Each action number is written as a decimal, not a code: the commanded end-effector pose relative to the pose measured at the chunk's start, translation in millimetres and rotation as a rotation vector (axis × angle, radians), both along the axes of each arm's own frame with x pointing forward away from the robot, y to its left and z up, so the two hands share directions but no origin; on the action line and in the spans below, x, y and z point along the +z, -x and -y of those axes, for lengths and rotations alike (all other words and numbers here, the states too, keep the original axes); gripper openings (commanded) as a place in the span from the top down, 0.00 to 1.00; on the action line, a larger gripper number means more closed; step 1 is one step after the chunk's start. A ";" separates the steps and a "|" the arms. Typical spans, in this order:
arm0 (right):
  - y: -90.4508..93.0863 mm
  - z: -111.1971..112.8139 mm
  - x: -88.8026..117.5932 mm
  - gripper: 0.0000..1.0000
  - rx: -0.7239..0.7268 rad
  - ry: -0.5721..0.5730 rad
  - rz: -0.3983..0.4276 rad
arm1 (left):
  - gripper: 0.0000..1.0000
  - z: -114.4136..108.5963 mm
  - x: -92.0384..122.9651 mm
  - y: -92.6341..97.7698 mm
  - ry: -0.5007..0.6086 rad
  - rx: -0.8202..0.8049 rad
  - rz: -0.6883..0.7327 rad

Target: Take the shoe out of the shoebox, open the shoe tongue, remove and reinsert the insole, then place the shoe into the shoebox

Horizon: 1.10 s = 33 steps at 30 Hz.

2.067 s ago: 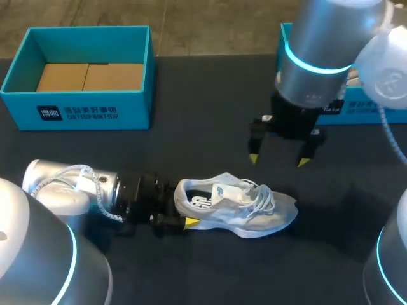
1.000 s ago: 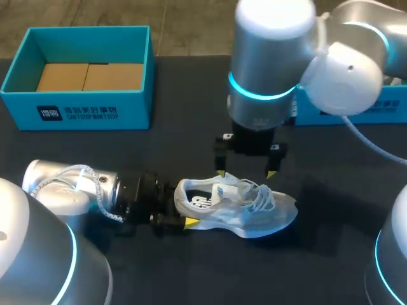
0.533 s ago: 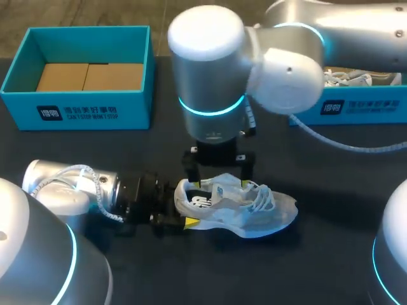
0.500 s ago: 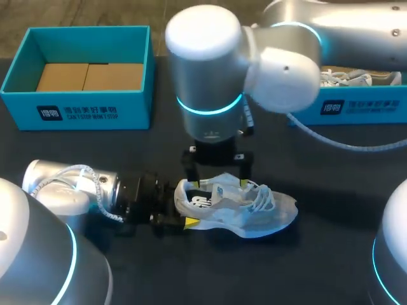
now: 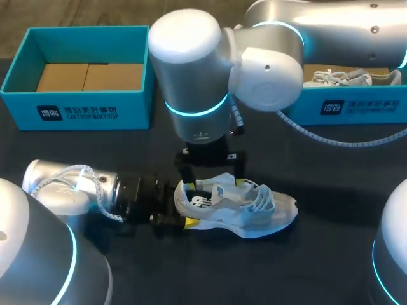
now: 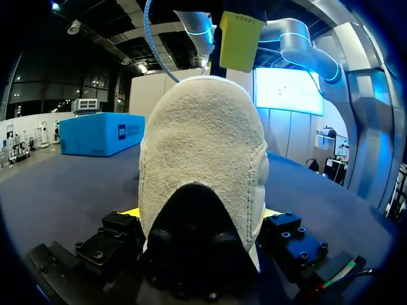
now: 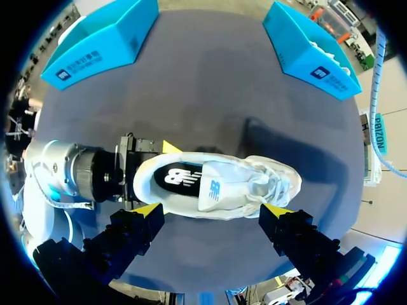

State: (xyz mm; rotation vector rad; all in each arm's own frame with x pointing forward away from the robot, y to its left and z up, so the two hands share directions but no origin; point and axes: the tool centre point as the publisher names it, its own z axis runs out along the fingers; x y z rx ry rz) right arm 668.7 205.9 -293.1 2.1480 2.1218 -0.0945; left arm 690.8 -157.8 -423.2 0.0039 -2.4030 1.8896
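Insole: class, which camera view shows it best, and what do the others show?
The right wrist view: it looks straight down into the shoe, so the dark insole shows through the opening. The head view catches a smaller, slanted patch of it. The left wrist view shows only the heel from behind.

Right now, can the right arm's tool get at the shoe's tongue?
Probably yes. The right tool hangs open directly above the shoe, the tongue lies uncovered on top, and the left tool clamps only the heel, clear of it.
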 end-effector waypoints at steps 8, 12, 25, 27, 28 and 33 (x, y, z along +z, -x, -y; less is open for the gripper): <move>7.2 -7.0 -19.7 0.00 -0.256 0.168 0.087 | 1.00 0.4 -3.7 -0.1 -0.004 0.000 -0.001; 5.1 -3.6 -22.6 0.00 -0.319 0.201 0.095 | 1.00 0.4 -3.7 -0.1 -0.004 0.000 -0.001; -3.0 4.7 -41.2 0.00 -0.366 0.179 0.110 | 1.00 0.4 -3.7 -0.1 -0.004 0.000 -0.001; -3.1 6.2 -42.6 0.00 -0.375 0.185 0.119 | 1.00 0.4 -3.7 -0.1 -0.004 0.000 -0.001; -3.6 6.8 -43.1 0.00 -0.375 0.184 0.120 | 1.00 0.4 -3.7 -0.1 -0.004 0.000 -0.001; -5.9 8.7 -46.1 0.00 -0.395 0.203 0.144 | 1.00 0.4 -3.7 -0.1 -0.004 0.000 -0.001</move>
